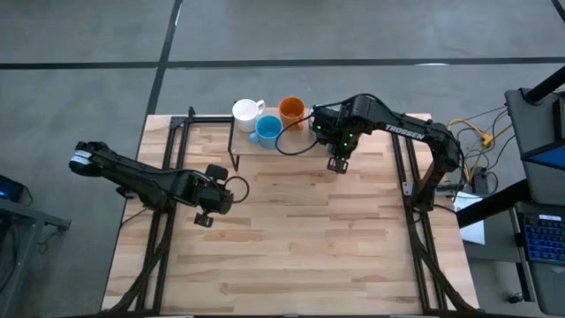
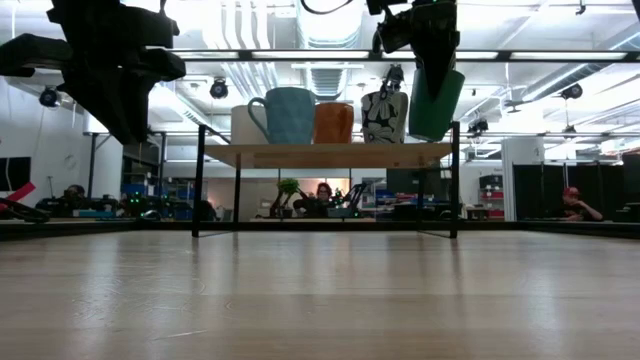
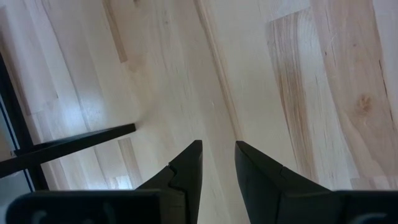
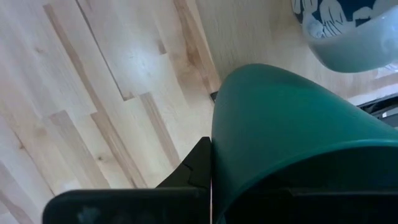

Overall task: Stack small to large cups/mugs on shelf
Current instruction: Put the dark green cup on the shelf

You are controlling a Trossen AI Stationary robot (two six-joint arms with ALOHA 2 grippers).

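Observation:
The shelf stands at the table's far middle. On it, in the low view, stand a white mug, a light blue mug, an orange mug and a greyish-white patterned mug. My right gripper is shut on the dark teal-green cup over the shelf's right end. My left gripper hangs over the table's left middle, slightly open and empty. The tiny clear glass does not show. My right gripper comes at the teal-green cup from above, pointing down. One finger lies against the outside of the cup's wall; the cup hides the other finger. The cup hangs tilted below the gripper, its lower end just above the shelf board.
The shelf's thin black legs stand on the table. A black frame bar lies near my left gripper. The wooden table stretches bare toward its near edge. People sit in the room beyond the table.

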